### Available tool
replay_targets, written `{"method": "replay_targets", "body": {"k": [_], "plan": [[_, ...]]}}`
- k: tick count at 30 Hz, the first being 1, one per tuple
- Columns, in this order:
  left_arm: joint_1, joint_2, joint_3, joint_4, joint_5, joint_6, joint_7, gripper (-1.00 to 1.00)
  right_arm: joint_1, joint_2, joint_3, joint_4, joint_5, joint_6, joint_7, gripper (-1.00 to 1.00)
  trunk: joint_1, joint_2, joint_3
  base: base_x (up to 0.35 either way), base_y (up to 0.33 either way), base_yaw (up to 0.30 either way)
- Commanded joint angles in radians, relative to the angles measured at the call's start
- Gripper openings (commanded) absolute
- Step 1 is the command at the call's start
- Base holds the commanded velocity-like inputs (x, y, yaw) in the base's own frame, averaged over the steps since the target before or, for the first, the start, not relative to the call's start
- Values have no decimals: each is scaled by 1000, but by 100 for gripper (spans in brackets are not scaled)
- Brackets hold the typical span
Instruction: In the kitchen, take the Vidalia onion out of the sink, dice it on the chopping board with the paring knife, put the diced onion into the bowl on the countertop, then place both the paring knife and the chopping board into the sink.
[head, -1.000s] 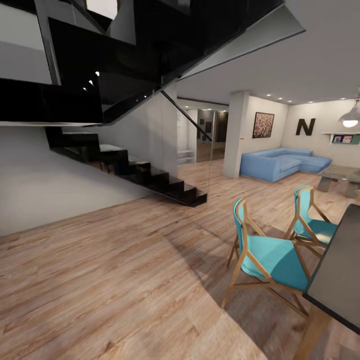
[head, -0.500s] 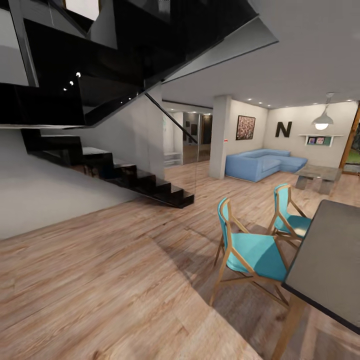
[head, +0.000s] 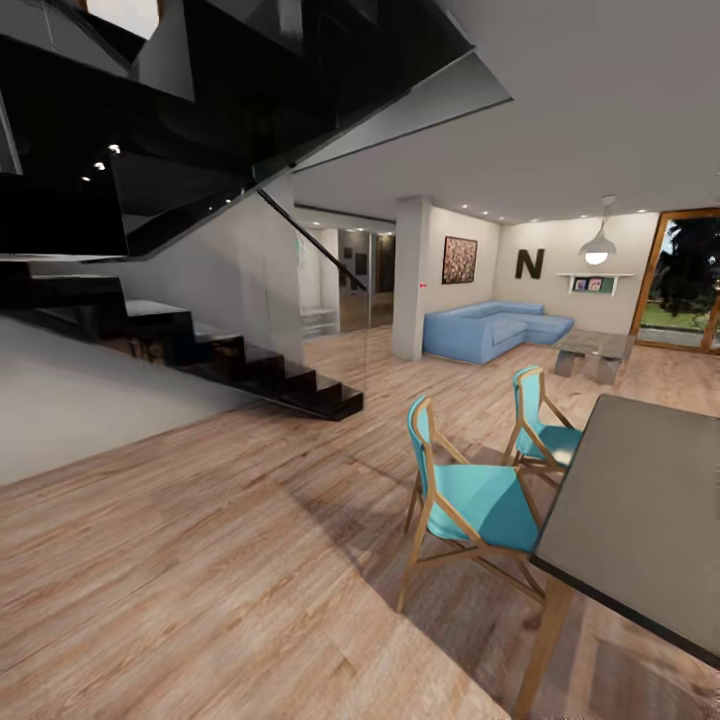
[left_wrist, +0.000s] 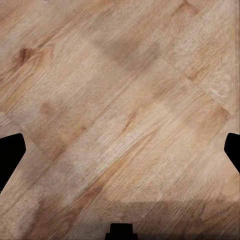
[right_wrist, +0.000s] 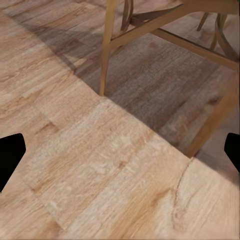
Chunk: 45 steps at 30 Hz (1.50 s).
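Observation:
I am in an open living and dining room, with the onion, sink, chopping board, paring knife and bowl all out of view. My left gripper (left_wrist: 120, 150) is open over bare wood floor (left_wrist: 125, 100), its dark fingertips (left_wrist: 10, 155) far apart with nothing between them. My right gripper (right_wrist: 120, 150) is open too, above floor beside a wooden chair leg (right_wrist: 106, 55) and a table leg (right_wrist: 212, 125).
A black staircase (head: 250, 370) rises at the left. Two teal chairs (head: 470, 500) stand by a dark table (head: 640, 510) at the right. Farther back are a pillar (head: 410, 290), a blue sofa (head: 490, 330) and a low table (head: 595, 350). Open wood floor (head: 200, 560) lies ahead.
The whole head view has swung to the right: staircase, chairs and sofa slid left, and more of the table and a glazed door came in. That is camera motion.

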Motion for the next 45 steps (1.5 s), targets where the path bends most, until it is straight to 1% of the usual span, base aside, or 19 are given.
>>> {"method": "replay_targets", "body": {"k": [1,18,45], "plan": [[0,0,1,-1,0,-1,-1,100,0,0,0,0,0,-2,0,100,0,-1,0,0,0,-193],[0,0,1,0,0,-1,-1,100,0,0,0,0,-1,-2,0,100,0,-1,13,0,0,-206],[0,0,0,0,0,-1,-1,100,0,1,0,0,-1,-2,0,100,0,-1,14,0,0,-270]]}}
